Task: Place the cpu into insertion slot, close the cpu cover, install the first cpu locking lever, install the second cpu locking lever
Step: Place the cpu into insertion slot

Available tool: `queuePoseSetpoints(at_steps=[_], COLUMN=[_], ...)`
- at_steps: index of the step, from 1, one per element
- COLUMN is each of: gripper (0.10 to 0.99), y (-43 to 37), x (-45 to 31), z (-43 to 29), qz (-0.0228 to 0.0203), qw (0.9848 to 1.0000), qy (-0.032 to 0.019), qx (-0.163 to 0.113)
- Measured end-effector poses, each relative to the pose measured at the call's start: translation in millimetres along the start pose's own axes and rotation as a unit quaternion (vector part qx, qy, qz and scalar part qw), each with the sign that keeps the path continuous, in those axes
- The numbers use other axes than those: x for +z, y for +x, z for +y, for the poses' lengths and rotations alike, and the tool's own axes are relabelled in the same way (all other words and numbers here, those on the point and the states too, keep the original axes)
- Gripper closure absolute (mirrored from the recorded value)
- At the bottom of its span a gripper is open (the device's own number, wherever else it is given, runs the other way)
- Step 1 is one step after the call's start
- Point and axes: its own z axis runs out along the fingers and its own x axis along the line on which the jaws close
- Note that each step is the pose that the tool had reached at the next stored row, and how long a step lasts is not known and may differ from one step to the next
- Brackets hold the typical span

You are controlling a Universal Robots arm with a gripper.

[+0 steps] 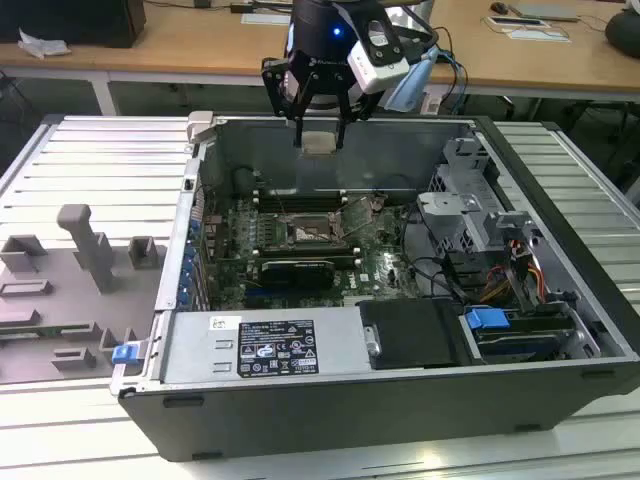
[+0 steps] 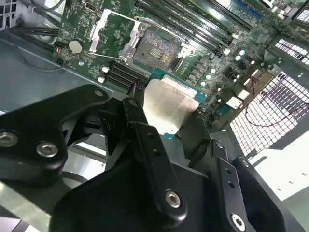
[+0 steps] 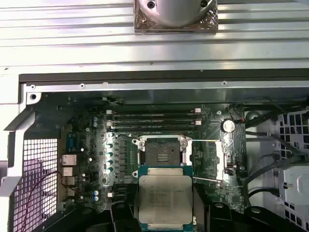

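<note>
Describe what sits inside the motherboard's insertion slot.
Only its bare contact grid shows; the insertion slot holds no chip. The cpu, held in the gripper, hides the board beside the slot.

silver-tan cpu (image 3: 165, 197), dk green mobo (image 3: 85, 141), black fingers (image 2: 145, 140), blue clip (image 1: 488, 322), grey ribbed table (image 1: 80, 160)

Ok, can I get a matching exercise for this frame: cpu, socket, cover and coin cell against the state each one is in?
Things:
1. cpu
2. socket
3. cover
4. coin cell

States:
A. swung open beside the socket
B. held in the gripper, above the board
C. round and silver, sitting on the board
D. empty, contacts bare

Pairs: 1-B, 2-D, 3-A, 4-C
</note>
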Motion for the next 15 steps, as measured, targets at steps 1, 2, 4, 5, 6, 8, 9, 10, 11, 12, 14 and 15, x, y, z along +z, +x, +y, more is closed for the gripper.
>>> queuePoseSetpoints(at_steps=[1,2,4,5,6,8,9,10,11,12,14,15], gripper=[0.549,0.549,0.549,0.549,0.549,0.549,0.549,0.549,0.549,0.549,0.549,0.549], y=[0.0,0.0,-0.1,0.0,0.0,0.0,0.0,0.0,0.0,0.0,0.0,0.0], x=[0.0,0.0,0.0,0.0,0.0,0.0,0.0,0.0,0.0,0.0,0.1,0.2], z=[0.0,0.0,0.0,0.0,0.0,0.0,0.0,0.0,0.0,0.0,0.0,0.0], qz=[0.0,0.0,-0.0004,-0.0007,-0.0011,-0.0017,-0.0024,-0.0033,-0.0039,-0.0042,-0.0052,-0.0056], qw=[1.0,1.0,1.0,1.0,0.9999,0.9998,0.9997,0.9993,0.9991,0.9989,0.9983,0.998], qy=[0.0,0.0,-0.0001,-0.0001,-0.0002,-0.0004,-0.0005,-0.0007,-0.0008,-0.0009,-0.0011,-0.0012], qx=[0.0,0.0,0.004,0.008,0.012,0.019,0.026,0.037,0.043,0.047,0.058,0.062])
